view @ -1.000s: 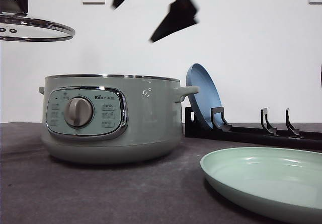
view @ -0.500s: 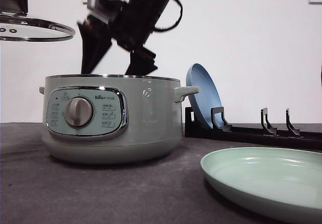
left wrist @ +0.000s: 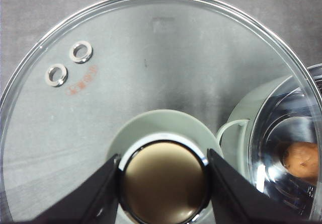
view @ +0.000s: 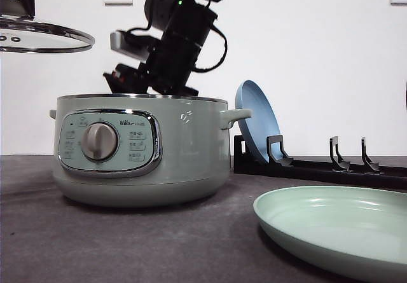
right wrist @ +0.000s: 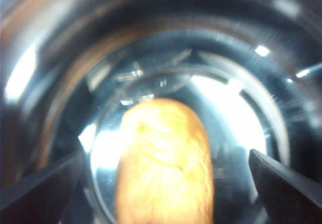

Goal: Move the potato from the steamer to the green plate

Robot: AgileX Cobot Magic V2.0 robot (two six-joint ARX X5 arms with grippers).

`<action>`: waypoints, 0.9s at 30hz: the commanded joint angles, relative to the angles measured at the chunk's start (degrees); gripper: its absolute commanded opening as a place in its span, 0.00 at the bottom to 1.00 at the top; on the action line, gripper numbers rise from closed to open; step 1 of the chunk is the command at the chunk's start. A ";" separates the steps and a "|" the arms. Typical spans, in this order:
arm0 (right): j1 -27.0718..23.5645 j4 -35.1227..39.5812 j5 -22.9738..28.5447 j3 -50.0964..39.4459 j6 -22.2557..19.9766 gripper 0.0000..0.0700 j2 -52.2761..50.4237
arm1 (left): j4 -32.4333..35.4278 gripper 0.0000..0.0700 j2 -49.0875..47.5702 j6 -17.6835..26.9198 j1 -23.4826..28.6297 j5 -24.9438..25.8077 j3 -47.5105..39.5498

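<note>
The sage-green steamer stands open at the centre left of the table. The orange-brown potato lies on its shiny inner bottom, and the left wrist view looks down on the potato too. My right arm reaches down into the pot, its fingertips hidden behind the rim. My right gripper is open, one finger on each side of the potato and apart from it. My left gripper is shut on the knob of the glass lid, held high to the left. The green plate sits at the front right.
A blue plate leans upright in a black dish rack behind the green plate, right of the steamer's side handle. Dark grey tabletop lies in front of the pot. A white wall stands behind.
My right arm has come down from high above the steamer, and its gripper is now inside the pot over the potato. The lid in my left gripper has not moved.
</note>
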 commanded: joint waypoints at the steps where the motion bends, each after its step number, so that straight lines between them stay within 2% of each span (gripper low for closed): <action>1: 0.54 0.45 -0.01 1.70 -0.65 0.98 1.62 | 1.33 0.00 -1.03 -0.04 0.16 -0.04 2.69; 12: 0.24 0.67 0.10 1.70 0.20 0.83 3.27 | 1.31 0.00 -1.03 -0.02 0.16 -0.04 2.69; 18: 0.22 0.74 0.08 1.70 1.52 0.46 3.74 | 1.42 0.00 -1.03 -0.02 0.16 -0.04 2.69; 20: 0.22 0.74 0.11 1.71 1.64 0.37 3.72 | 1.44 0.00 -1.03 -0.02 0.16 -0.04 2.69; 27: -0.51 -1.70 0.09 4.35 1.77 0.36 0.32 | 1.55 0.00 -1.03 -0.02 0.56 -0.04 2.69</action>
